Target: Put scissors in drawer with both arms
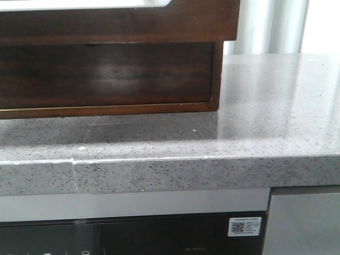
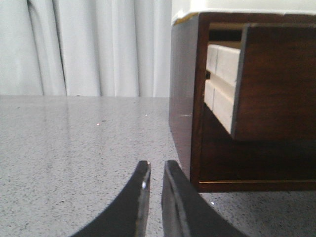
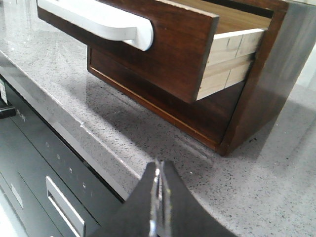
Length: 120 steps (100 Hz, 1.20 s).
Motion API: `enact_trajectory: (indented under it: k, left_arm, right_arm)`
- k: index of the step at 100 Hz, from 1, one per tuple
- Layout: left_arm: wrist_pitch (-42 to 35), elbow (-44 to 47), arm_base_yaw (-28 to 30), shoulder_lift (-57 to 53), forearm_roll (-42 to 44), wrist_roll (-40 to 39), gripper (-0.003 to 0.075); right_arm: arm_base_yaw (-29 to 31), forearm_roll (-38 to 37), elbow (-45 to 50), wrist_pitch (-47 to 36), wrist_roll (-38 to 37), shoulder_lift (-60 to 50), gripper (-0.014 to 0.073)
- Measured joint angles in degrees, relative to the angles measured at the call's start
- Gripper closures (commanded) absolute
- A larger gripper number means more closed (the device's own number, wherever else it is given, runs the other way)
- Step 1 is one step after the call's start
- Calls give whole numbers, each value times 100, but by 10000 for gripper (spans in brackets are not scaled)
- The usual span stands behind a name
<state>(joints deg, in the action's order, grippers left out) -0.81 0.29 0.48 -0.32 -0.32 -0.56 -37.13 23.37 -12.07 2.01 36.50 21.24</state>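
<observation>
The drawer point(image 1: 117, 24) is pulled out of its dark wood cabinet point(image 1: 106, 79), with a white bar handle across its front. It also shows in the right wrist view point(image 3: 168, 44) and the left wrist view point(image 2: 276, 79). The small part of its pale inside point(image 3: 232, 17) that shows is bare. The scissors are not in view. My left gripper point(image 2: 157, 165) hovers over the counter beside the cabinet's side, fingers together but for a narrow slit, empty. My right gripper point(image 3: 159, 163) is shut and empty over the counter's front edge, in front of the drawer. Neither gripper shows in the front view.
The grey speckled counter point(image 1: 265, 106) runs to the right of the cabinet. A dark appliance front point(image 1: 133, 236) sits under the counter edge, also in the right wrist view point(image 3: 39, 163). White curtains point(image 2: 89, 44) hang behind the counter.
</observation>
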Motion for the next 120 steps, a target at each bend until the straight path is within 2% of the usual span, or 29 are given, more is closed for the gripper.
enact_trajectory:
  k: [19, 52, 120]
  left_arm:
    - [480, 0, 41, 0, 0, 14, 717]
    - [1879, 0, 41, 0, 0, 14, 717]
    - [1918, 0, 41, 0, 0, 14, 717]
  right_arm:
    - [0, 0, 0, 14, 0, 0, 706]
    - [0, 0, 0, 14, 0, 0, 706]
    - [0, 1, 0, 14, 0, 0, 706]
